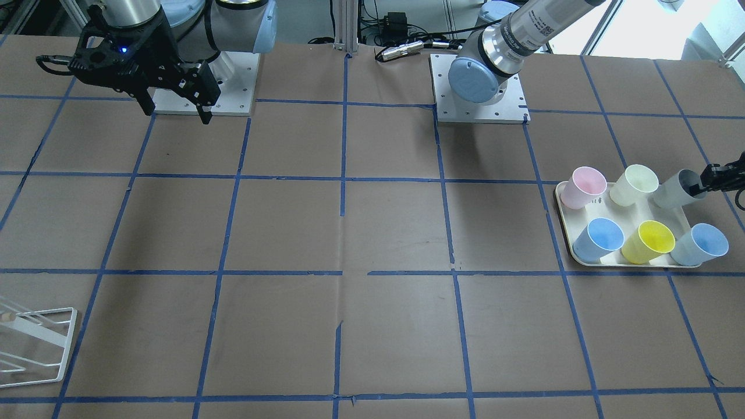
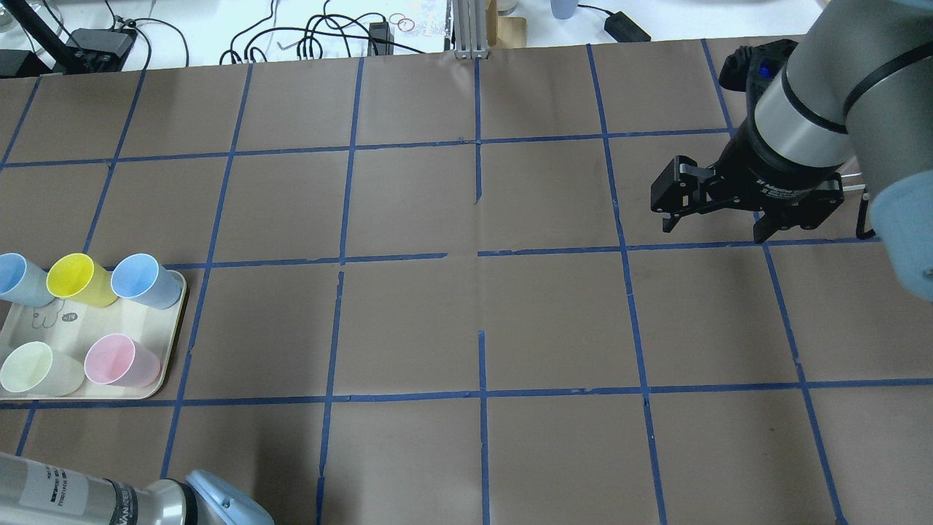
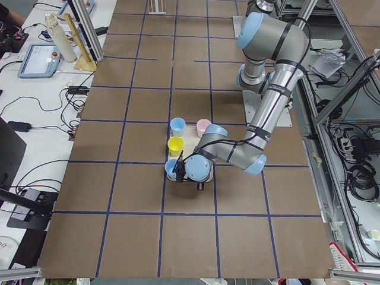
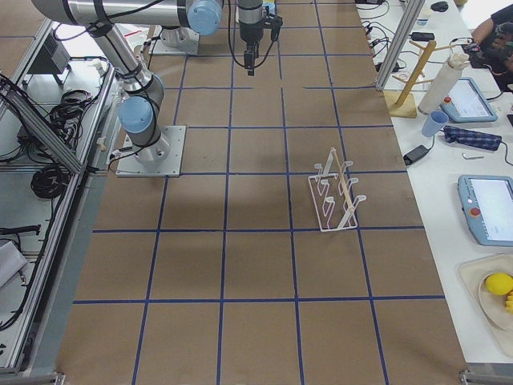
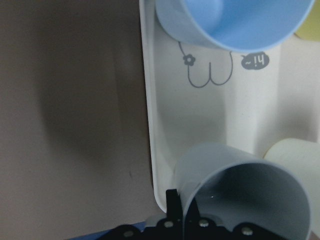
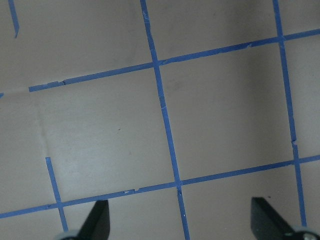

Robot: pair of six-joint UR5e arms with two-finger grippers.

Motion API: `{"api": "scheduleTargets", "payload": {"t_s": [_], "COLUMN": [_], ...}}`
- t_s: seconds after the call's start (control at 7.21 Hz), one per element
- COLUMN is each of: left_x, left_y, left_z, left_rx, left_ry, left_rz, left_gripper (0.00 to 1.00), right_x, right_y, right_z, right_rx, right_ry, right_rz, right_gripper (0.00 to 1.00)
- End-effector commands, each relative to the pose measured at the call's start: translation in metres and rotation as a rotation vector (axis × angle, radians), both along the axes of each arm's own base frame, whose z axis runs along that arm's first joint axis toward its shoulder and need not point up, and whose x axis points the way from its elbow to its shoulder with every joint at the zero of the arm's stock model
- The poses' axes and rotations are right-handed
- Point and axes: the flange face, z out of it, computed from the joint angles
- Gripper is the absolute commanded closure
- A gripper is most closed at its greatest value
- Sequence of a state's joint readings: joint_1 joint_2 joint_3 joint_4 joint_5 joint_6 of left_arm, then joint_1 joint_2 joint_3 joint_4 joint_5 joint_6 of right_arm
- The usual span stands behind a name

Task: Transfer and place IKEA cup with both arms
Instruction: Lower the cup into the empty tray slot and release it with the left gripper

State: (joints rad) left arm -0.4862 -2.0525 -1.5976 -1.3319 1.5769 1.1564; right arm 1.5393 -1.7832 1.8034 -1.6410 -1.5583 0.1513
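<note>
The pale grey IKEA cup [image 1: 677, 190] is at the back corner of the cream tray [image 1: 631, 220], at the table's end on my left side. My left gripper [image 1: 700, 187] is shut on its rim wall, one finger inside and one outside. The left wrist view shows the cup [image 5: 250, 192] close up over the tray corner [image 5: 162, 150], with the gripper [image 5: 184, 204] pinching its wall. I cannot tell whether the cup is lifted. My right gripper [image 2: 711, 230] is open and empty, hovering above bare table, and it also shows in the front view [image 1: 176, 112].
The tray holds a pink cup [image 1: 583, 187], a pale yellow-green cup [image 1: 634, 184], a yellow cup [image 1: 648, 241] and two light blue cups [image 1: 599, 239] [image 1: 701, 244]. A white wire rack [image 1: 32, 343] stands near the table's edge on my right side.
</note>
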Motion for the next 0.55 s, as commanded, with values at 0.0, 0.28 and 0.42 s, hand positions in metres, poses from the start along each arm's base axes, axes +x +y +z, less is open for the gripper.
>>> {"api": "scheduleTargets", "payload": {"t_s": [0.0,0.28,0.42], "left_x": [0.001,0.0009,0.001], "left_y": [0.0017,0.0018,0.0017], "left_z": [0.0006,-0.0028,-0.0046], "left_rx": [0.001,0.004,0.005], "left_ry": [-0.002,0.004,0.006], "left_rz": [0.002,0.002,0.002], "left_gripper": [1.0,0.89,0.78], "right_x": [-0.0005,-0.0005,-0.0005], "right_y": [0.0002,0.0001,-0.0001], "right_z": [0.0001,0.0008,0.001], "right_rx": [-0.001,-0.002,-0.004], "right_ry": [0.002,0.002,0.002], "right_rz": [0.0,0.002,0.0], "right_gripper": [0.0,0.0,0.0]}}
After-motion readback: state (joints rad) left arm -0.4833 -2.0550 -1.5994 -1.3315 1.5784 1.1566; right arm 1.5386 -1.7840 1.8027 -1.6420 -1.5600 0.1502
